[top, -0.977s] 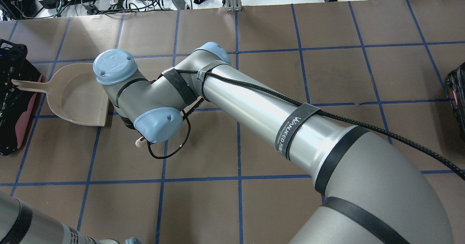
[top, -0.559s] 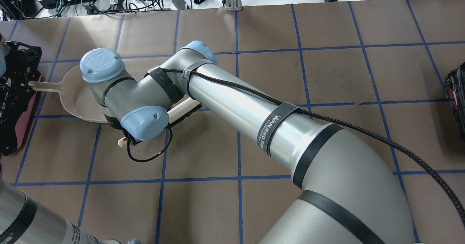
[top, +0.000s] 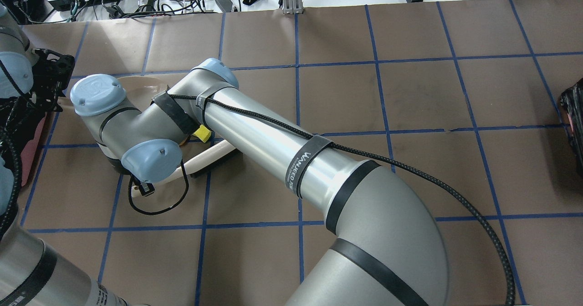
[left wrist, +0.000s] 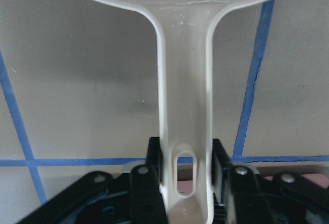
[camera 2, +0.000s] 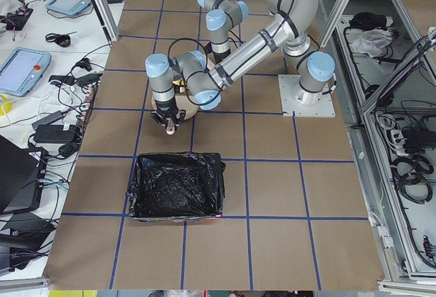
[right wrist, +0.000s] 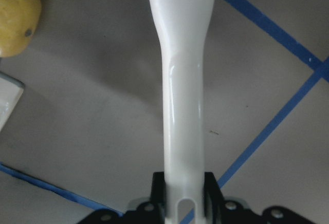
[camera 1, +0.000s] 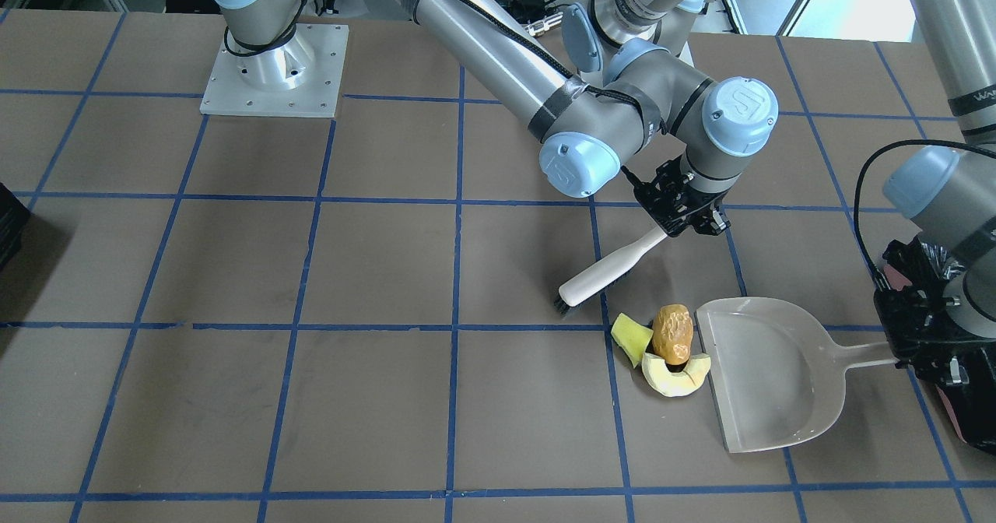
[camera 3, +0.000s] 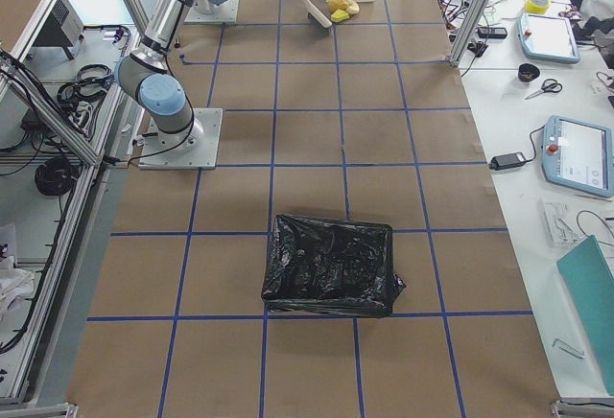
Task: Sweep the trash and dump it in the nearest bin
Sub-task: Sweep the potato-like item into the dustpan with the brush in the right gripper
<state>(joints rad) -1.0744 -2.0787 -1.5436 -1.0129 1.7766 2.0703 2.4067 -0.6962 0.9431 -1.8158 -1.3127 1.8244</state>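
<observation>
Front-facing exterior view showed the brown table [camera 1: 233, 258] under everything. At the robot's left end sat the bin [camera 2: 178, 184], black-lined (its pink barely peeking out). The cream dustpan [camera 1: 766, 375] had its handle raised above the table, clamped between the left fingers [left wrist: 220, 162]. The right fingers [right wrist: 211, 188] were closed on the white brush [camera 1: 615, 262], bristle end low near the trash. Brown lump [camera 1: 674, 334], pale rind slice [camera 1: 674, 375] and yellow-green wedge [camera 1: 630, 336] lay bunched just beside the dustpan's open lip.

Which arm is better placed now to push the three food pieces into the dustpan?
Right. The right tool is shut on the brush, whose bristles are near the trash lying beside the dustpan. The left tool is shut on the dustpan handle, so it should only steady it.
</observation>
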